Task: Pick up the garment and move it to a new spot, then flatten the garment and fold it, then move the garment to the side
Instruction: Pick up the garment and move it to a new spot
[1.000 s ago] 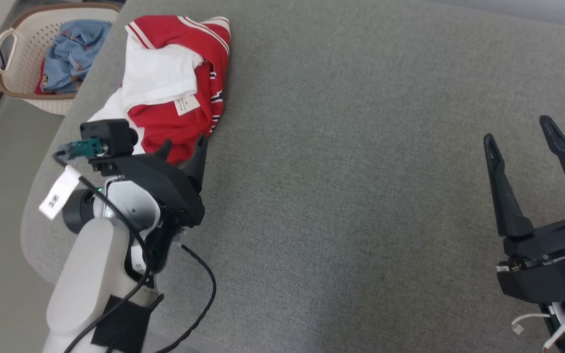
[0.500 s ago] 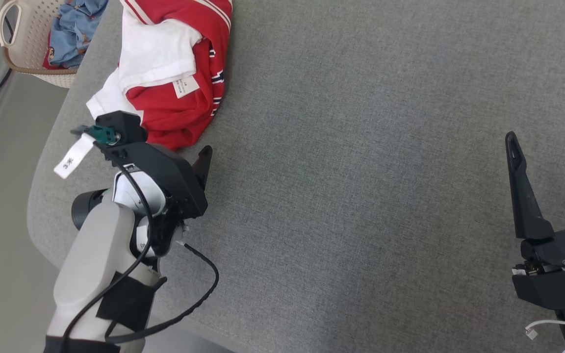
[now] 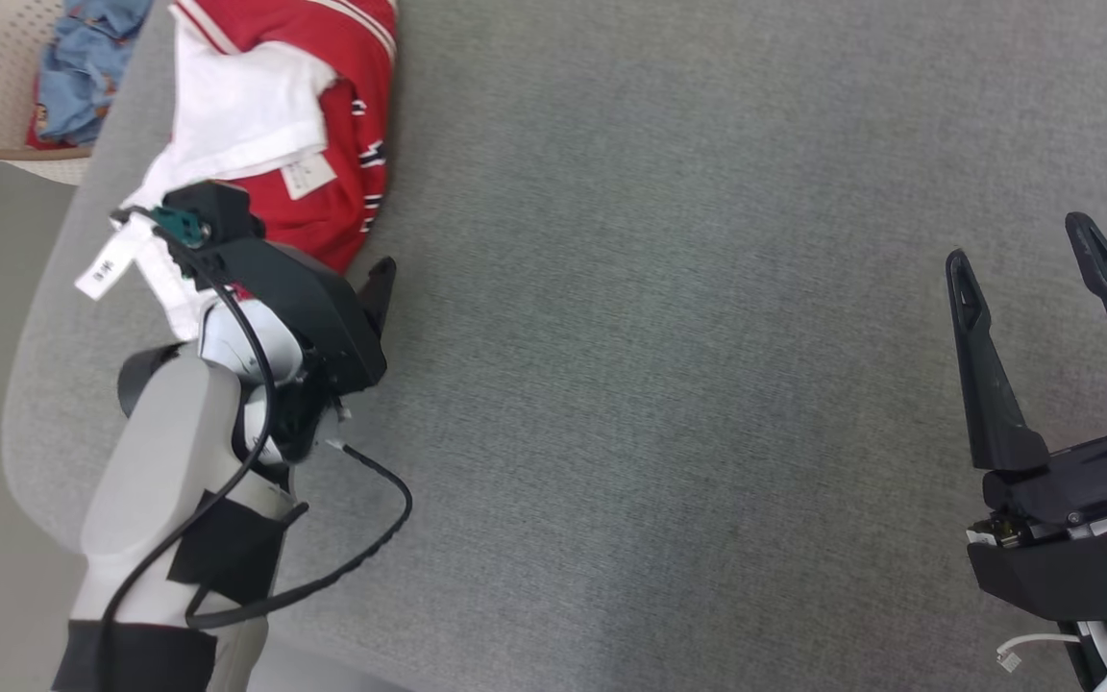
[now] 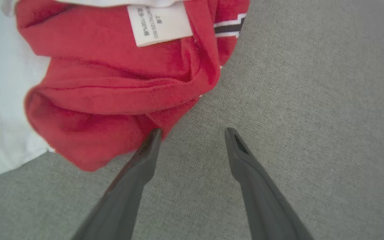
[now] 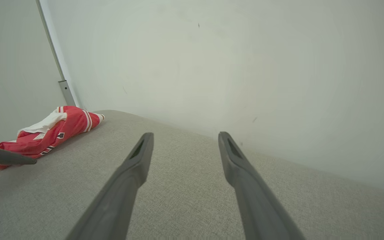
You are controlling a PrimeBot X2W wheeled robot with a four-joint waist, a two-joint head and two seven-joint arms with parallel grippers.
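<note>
Lying crumpled at the far-left corner of the cushion [image 3: 659, 336], the garment [image 4: 112, 100] is found just ahead-left of the left gripper [image 4: 192, 133]: one fingertip at its red edge, the other over bare cushion. Jaws are spread wide, nothing held. Its long axis runs away from the robot. The right gripper [image 3: 1020, 245], likewise spread and empty, is well apart; the left arm is judged nearer for the pick.

Crumpled red-and-white garment [image 3: 284, 115] at the far left corner of the grey cushion [image 3: 659, 336]
Bunched in a loose heap, not flattened; red fabric with white stripe trim and black-and-white markings along 1 edge; a white layer lies over its middle and spills toward the cushion's left rim; 1 white care label [image 3: 308, 177] faces up.
</note>
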